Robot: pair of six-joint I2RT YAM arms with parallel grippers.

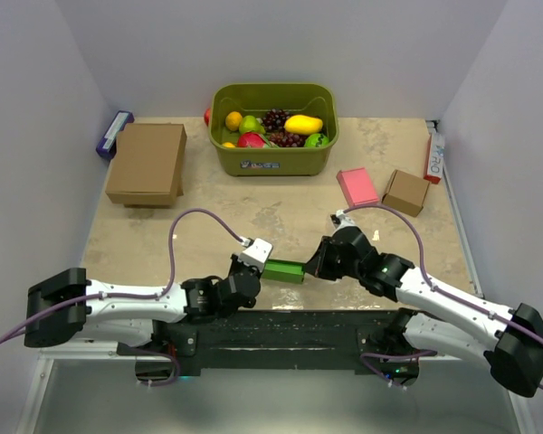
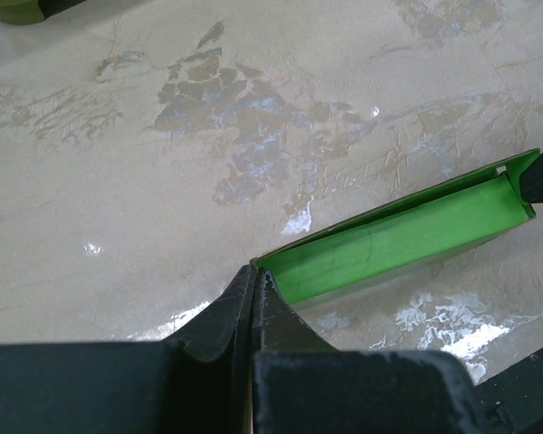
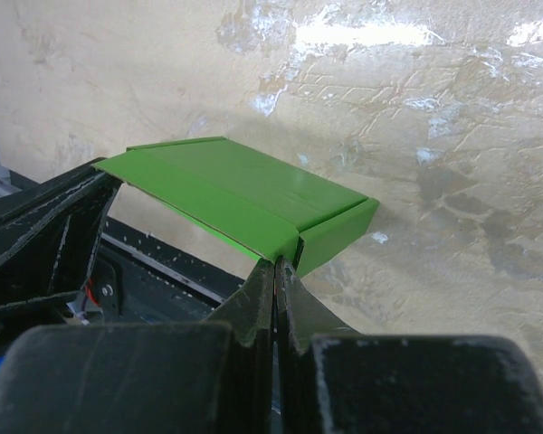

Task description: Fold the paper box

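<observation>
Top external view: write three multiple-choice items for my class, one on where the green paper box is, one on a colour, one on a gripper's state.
1. Where is the paper box?
A in the far left corner
B between the left gripper and the right gripper
C in the far right corner

2. What colour is the flat box beside the small brown box?
A blue
B yellow
C pink

3. How is the left gripper?
A wide open
B shut on the paper box
C out of view

Key:
1 B, each gripper holds one end of it.
2 C, its top shows pink.
3 B, the left wrist view shows its fingers closed on the box's edge.
</observation>
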